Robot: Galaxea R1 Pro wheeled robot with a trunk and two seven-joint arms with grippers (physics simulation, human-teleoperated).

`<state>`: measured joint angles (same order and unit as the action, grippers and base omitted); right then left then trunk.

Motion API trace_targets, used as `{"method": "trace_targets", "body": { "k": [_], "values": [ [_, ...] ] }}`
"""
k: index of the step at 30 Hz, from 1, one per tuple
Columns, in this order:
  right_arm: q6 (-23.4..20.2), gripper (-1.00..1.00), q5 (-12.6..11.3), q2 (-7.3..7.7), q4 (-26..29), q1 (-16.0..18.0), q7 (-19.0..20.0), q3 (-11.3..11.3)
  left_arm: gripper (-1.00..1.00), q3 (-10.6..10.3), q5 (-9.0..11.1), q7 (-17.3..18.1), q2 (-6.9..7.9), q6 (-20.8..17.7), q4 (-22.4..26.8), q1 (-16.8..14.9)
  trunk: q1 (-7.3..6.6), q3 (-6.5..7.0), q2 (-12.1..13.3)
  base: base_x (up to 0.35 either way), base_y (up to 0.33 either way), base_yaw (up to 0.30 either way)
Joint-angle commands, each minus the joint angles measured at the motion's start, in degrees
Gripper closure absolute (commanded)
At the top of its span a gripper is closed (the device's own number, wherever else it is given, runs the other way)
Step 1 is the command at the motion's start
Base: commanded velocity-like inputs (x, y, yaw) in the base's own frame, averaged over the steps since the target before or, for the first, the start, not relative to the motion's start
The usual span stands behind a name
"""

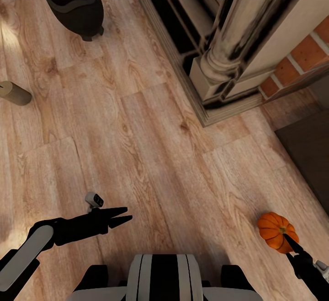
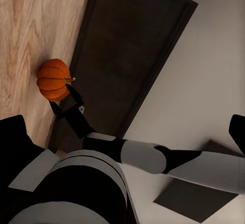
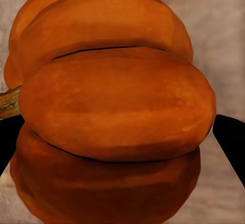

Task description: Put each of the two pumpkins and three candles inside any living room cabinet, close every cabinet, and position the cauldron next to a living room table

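The right tool [image 1: 292, 244] grips a pumpkin [image 1: 274, 229] between its fingers, the floor [image 1: 151, 154] in view around it; the left tool [image 1: 123, 215] hangs open, empty, much farther off.

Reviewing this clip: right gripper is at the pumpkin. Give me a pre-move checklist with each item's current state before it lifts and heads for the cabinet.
1. Pumpkin sits between the fingers of the right gripper: ok, the right wrist view has a dark finger on each side of it.
2. Fingers firmly closed on it: cannot tell, contact is not clearly visible.
3. Pumpkin off the wood floor: cannot tell.
4. Left gripper free: ok, its fingers are wide apart with nothing between them.
5. Cabinet near: ok, the dark unit sits just beyond the pumpkin; whether its door is open, cannot tell.
6. Other items: one candle and the cauldron are on the floor, not ok.
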<state>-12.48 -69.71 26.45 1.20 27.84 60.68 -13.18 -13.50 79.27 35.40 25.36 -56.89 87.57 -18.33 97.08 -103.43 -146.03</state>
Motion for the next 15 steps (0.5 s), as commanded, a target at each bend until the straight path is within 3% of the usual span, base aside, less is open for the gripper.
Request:
{"method": "trace_targets", "body": {
  "k": [1,15],
  "values": [
    [-0.62,1.00,0.10,0.01,-0.05,0.02,0.14,-0.34,-1.00,-0.05,0.01,0.20,0.04,-0.15,-0.04,-0.04,-0.01,-0.02,-0.01,0.000,0.000,0.000],
    [-0.62,1.00,0.10,0.00,-0.05,0.02,0.05,-0.28,-1.00,0.03,0.01,0.24,0.04,-0.15,-0.11,-0.04,-0.01,-0.02,-0.01,0.000,0.000,0.000]
  ]
}}
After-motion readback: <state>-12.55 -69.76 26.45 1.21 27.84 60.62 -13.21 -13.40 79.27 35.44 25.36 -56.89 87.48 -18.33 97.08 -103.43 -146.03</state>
